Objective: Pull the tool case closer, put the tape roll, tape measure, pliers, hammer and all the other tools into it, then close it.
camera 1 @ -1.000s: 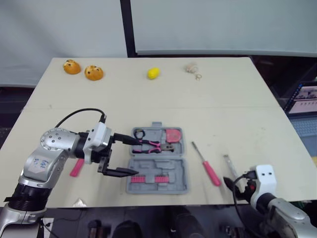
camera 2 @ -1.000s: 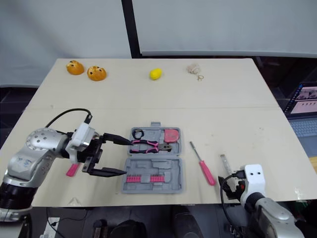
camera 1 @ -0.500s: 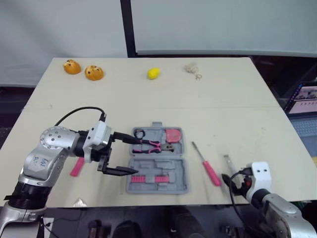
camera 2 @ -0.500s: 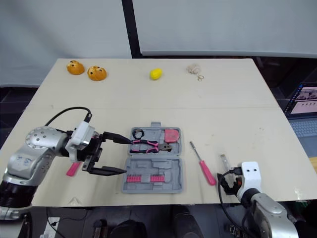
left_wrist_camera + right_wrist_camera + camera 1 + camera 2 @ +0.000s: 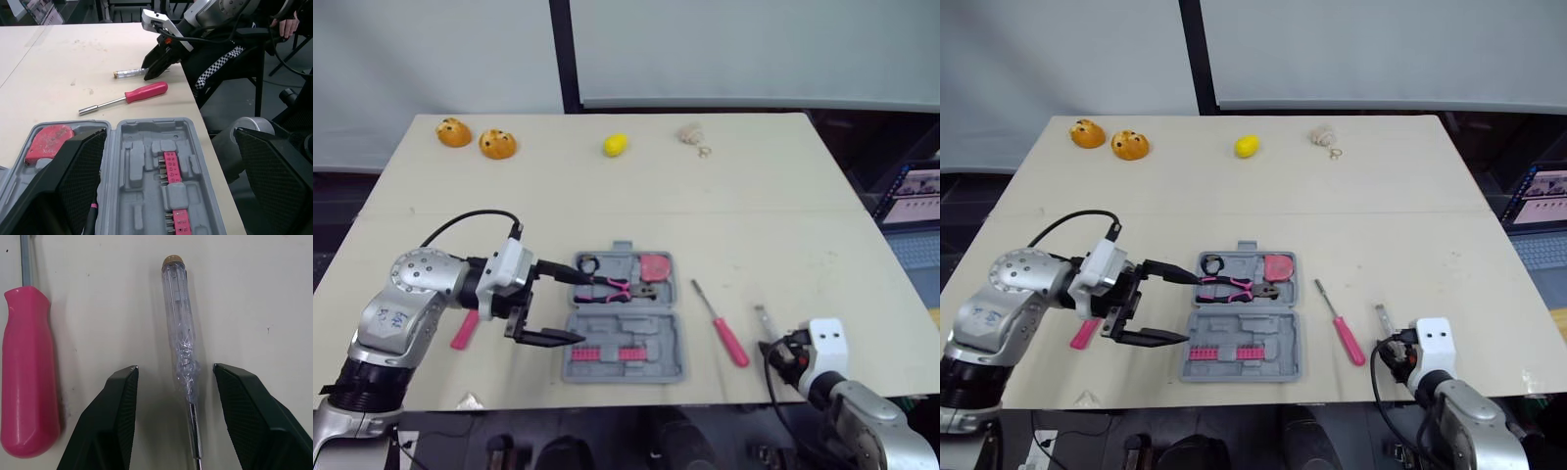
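Right gripper (image 5: 175, 369): fingers wide, straddling clear-handled screwdriver (image 5: 179, 318), not touching it.
Risk: slim handle may roll or slip from closing fingers (pink screwdriver (image 5: 27, 372) lies just beside).

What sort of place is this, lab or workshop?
Probably a robot test lab: a plain table staged with a tool case and unrelated fruit, plus a laptop beside it.

Bread bun (image 5: 455, 131) & a second one (image 5: 497, 144) sitting at table's (image 5: 754, 196) far left corner; lemon (image 5: 616, 145) lying mid far side, beige lump (image 5: 690, 132) w/ small ring (image 5: 704, 150) just beside it.
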Controlling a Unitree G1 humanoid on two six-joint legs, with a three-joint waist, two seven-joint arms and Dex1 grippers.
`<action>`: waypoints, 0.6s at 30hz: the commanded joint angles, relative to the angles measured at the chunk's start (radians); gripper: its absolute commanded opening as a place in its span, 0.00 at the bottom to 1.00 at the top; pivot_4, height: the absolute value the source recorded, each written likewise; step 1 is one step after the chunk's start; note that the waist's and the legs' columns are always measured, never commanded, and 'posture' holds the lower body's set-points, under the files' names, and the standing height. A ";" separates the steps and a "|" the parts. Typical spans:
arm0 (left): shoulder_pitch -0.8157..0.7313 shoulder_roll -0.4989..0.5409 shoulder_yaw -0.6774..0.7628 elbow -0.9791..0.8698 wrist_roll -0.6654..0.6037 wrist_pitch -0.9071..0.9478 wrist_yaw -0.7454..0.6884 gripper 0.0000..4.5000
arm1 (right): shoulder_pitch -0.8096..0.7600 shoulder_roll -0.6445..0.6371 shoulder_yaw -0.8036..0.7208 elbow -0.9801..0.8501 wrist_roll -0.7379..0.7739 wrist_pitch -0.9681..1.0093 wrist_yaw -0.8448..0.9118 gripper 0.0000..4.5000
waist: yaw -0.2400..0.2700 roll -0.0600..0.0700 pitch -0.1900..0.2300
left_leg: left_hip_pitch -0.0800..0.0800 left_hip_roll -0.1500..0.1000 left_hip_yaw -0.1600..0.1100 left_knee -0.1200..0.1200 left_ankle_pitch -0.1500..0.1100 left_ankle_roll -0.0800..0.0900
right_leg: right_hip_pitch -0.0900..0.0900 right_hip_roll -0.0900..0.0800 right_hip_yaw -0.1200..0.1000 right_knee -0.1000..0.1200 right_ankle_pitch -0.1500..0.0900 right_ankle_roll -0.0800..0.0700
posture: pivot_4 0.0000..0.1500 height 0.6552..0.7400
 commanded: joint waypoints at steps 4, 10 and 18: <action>0.006 0.009 0.027 -0.034 -0.021 -0.001 0.001 1.00 | -0.008 -0.018 -0.021 -0.039 0.025 0.018 -0.009 0.00 | 0.000 0.000 0.000 | 0.000 0.000 0.000 0.000 0.000 0.000 | 0.000 0.000 0.000 0.000 0.000 0.000 | 1.00 1.00; 0.050 0.037 0.052 -0.041 -0.027 -0.002 -0.013 1.00 | -0.064 -0.155 -0.032 -0.245 0.143 0.167 0.078 0.00 | -0.008 0.000 0.000 | 0.000 0.000 0.000 0.000 0.000 0.000 | 0.000 0.000 0.000 0.000 0.000 0.000 | 1.00 1.00; 0.145 0.156 0.088 0.051 0.056 -0.121 -0.099 1.00 | -0.413 -0.531 0.209 -0.344 0.375 0.447 0.320 0.00 | -0.016 0.000 0.001 | 0.000 0.000 0.000 -0.001 0.000 0.000 | -0.001 0.000 0.000 -0.002 0.000 -0.001 | 1.00 1.00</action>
